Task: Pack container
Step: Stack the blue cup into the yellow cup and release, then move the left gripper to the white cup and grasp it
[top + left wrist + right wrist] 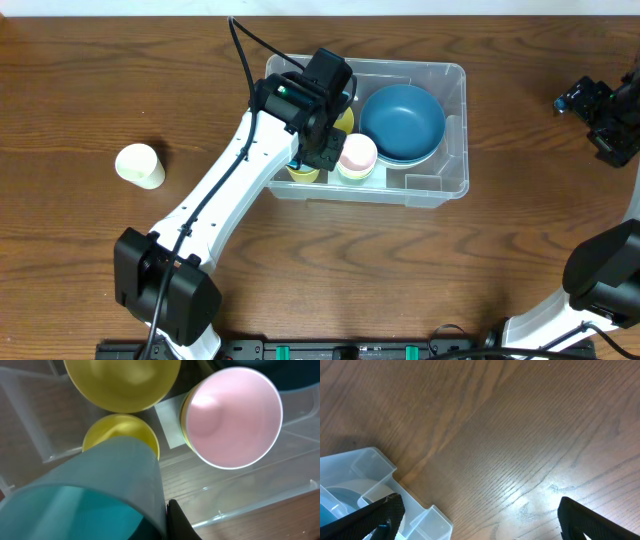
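Note:
The clear plastic container (452, 182) stands at the table's middle back. It holds a blue bowl (402, 122), a yellow bowl (344, 121), a pink cup (357, 153) and a yellow cup (303, 174). My left gripper (318, 152) is inside the container's front left part, shut on the wall of a teal cup (95, 505), which it holds just over the yellow cup (120, 430). In the left wrist view, the left gripper (162, 530) shows one finger inside and one outside the cup, with the pink cup (232, 415) to the right. My right gripper (600, 112) is open and empty, right of the container.
A cream cup (140, 165) lies on its side on the wood table at the left. The right wrist view shows a corner of the container (375, 462) and the right gripper (480, 520) over bare wood. A white label (170, 422) lies on the container floor.

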### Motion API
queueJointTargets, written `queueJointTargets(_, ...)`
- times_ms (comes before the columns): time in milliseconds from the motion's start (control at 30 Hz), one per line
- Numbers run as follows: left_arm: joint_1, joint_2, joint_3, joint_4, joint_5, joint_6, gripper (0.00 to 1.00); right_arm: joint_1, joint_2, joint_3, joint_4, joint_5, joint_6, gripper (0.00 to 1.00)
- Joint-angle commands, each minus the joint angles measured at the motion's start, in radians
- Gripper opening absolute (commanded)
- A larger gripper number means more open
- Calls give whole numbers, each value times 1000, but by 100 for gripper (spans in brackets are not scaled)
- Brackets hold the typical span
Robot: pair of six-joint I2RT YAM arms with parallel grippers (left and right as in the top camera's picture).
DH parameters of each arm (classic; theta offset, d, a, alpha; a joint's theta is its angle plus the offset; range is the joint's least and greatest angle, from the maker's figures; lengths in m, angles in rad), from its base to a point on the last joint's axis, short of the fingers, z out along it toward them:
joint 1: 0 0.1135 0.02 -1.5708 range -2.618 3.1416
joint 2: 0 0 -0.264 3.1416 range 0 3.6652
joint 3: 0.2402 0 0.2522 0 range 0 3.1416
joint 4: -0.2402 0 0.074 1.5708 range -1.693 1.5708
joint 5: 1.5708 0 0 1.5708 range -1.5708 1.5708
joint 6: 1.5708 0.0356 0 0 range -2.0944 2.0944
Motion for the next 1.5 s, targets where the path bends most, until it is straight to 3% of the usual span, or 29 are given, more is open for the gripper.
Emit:
queueJointTargets(0, -2, -5, -4, -7, 6, -9, 17, -2, -7, -2, -1, 2, 11, 99)
queueJointTargets(33, -2, -5, -4, -6, 5, -9, 28, -2, -7, -2, -1, 2, 11, 99)
queueJointTargets(67, -2, -5, -4, -6, -1, -9, 33, -2, -7, -2, -1, 2, 11, 99)
queueJointTargets(133, -2, -5, -4, -5, -14, -9, 35, -2, -7, -2, -1, 2, 11, 99)
queueJointTargets(433, 67, -16, 23, -19, -66, -14, 36, -2, -7, -2, -1, 2, 11, 99)
queueJointTargets(833, 506, -158, 78, -68, -69, -54, 36, -2, -7, -2, 0, 2, 11, 99)
queueJointTargets(1100, 714, -54, 23, -41, -68, -53, 36, -2, -7, -2, -1, 2, 11, 99)
queueJointTargets(1467, 800, 142, 21, -27, -69, -23, 35, -2, -7, -2, -1, 2, 11, 99)
